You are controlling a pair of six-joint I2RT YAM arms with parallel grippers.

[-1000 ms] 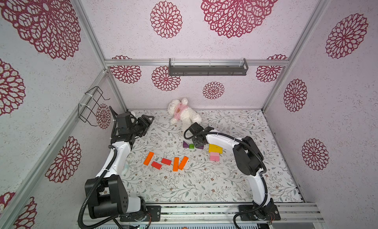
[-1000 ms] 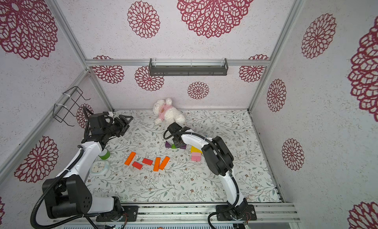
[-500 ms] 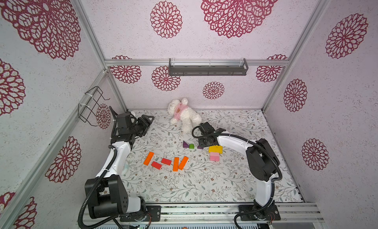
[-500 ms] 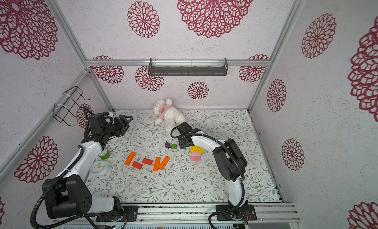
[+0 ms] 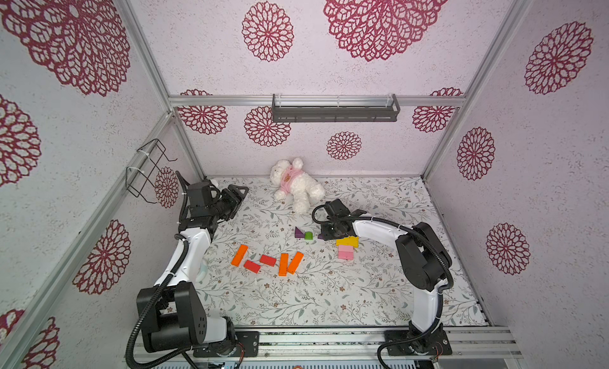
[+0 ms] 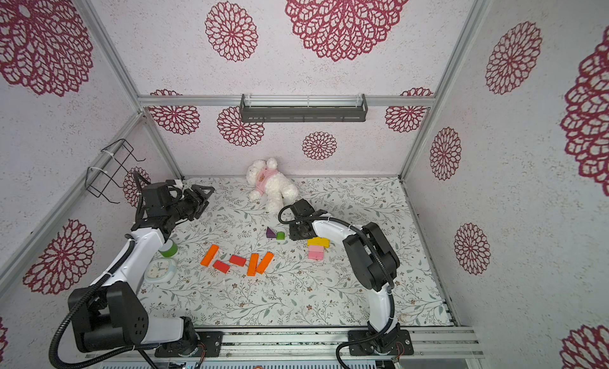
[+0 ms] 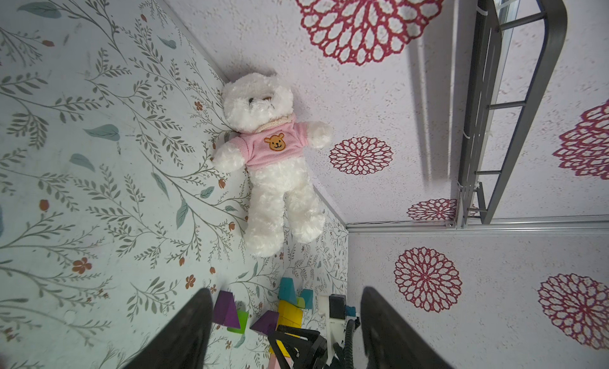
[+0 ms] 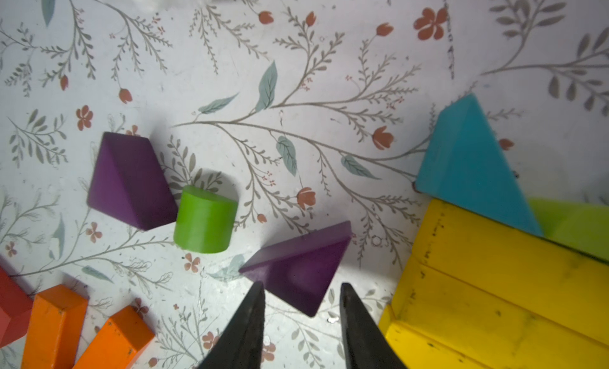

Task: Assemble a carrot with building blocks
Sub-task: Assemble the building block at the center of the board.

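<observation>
1. Table [image 5: 329, 295] with a leaf-printed cover.
2. Far edge: plush bear [image 5: 295, 186], face up.
3. Middle: three orange bars [image 5: 239, 255] and two red bars [image 5: 267, 260] in a loose row.
4. Behind the row: purple triangle [image 5: 299, 233] touching green cylinder [image 5: 308, 235]; yellow bars [image 5: 347, 241] just beside pink block [image 5: 345, 252].
5. Left side: green cup [image 6: 168, 248], clock [image 6: 160, 269].

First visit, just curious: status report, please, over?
Left gripper open, empty. Right gripper straddles purple triangle, grip unconfirmed. Yellow blocks crowd one side.

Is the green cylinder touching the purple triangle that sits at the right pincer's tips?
Apart. The right wrist view shows a strip of floral tablecloth between the green cylinder and the purple triangle at the right pincer.
</observation>
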